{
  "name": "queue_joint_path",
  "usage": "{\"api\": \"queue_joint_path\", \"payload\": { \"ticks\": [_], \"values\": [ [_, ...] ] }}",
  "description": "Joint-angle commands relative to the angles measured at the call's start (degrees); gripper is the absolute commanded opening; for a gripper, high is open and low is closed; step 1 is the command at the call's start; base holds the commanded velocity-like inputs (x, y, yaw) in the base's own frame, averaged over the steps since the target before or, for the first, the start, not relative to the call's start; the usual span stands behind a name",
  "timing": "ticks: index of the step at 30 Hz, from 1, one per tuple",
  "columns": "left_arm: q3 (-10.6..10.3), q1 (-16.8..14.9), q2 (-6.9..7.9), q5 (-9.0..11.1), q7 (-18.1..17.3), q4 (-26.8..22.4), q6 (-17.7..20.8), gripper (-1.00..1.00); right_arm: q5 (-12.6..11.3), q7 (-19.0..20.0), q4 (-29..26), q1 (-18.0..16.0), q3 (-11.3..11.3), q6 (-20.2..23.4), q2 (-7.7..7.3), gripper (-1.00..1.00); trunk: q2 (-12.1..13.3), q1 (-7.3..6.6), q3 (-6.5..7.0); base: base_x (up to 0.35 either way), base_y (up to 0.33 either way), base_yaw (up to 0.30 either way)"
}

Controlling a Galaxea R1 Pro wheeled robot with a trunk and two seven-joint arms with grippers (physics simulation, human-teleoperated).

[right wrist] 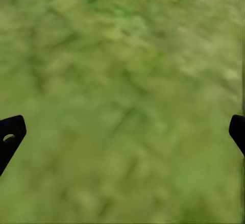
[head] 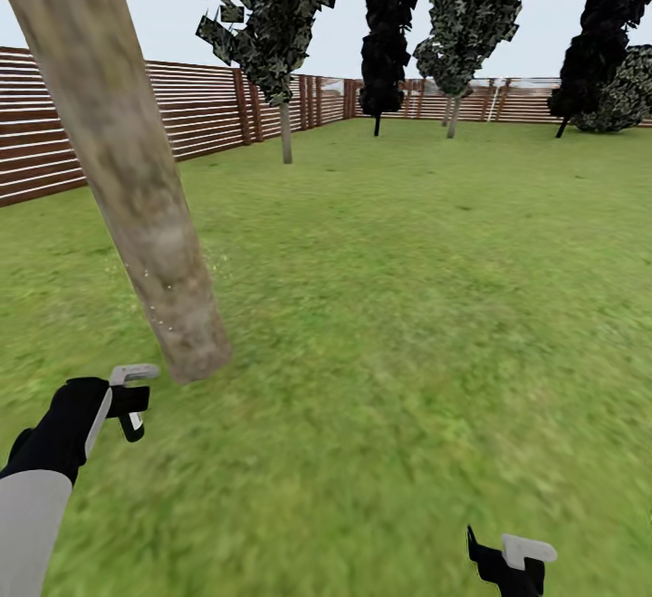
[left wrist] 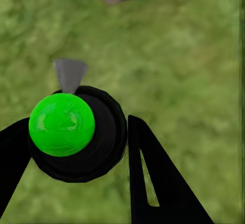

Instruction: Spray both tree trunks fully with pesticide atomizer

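Left hand [head: 132, 398] is holding the pesticide atomizer [left wrist: 76, 134], its fingers [left wrist: 153, 178] closing on either side of the round black body; the wrist view is looking down onto the green cap with a small grey nozzle poking out toward the grass. In the head view the held sprayer is sitting just below and to the left of the base of the near tree trunk [head: 127, 162], close but not touching. The trunk's long axis is running up and away to the upper left, leaning in this view. A few pale specks are showing on the lower bark, possibly spray; too small to be sure. Judgement: the left arm is the nearer one, and the trunk is lying ahead and slightly right of the nozzle, so coverage is depending on aiming up along that axis. Right hand [head: 512, 561] is hanging wide and empty over the lawn [head: 407, 307], well apart from the trunk. Fence [head: 199, 108] and further trees are standing far back.
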Motion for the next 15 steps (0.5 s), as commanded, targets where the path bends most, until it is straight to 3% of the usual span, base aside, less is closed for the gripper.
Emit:
{"api": "queue_joint_path", "payload": {
  "ticks": [1,10,15],
  "values": [
    [0.1,0.0,-0.04,-0.6,-0.5,-0.1,0.2,-1.0,-0.2,-0.2,0.0,0.0,0.4,-0.1,-0.02,1.0,0.0,0.0,-0.05,0.138,-0.271,0.018],
    [0.0,0.0,-0.05,-0.6,-0.5,-0.1,0.2,-1.0,-0.1,-0.2,0.0,0.0,0.4,-0.1,0.05,1.0,0.0,0.0,-0.05,0.141,-0.27,0.006],
    [0.0,0.0,-0.12,-0.6,-0.5,-0.1,0.2,-1.0,-0.1,-0.2,0.0,0.0,0.4,-0.1,0.05,1.0,0.0,0.0,-0.05,0.132,-0.27,0.217]
  ]
}}
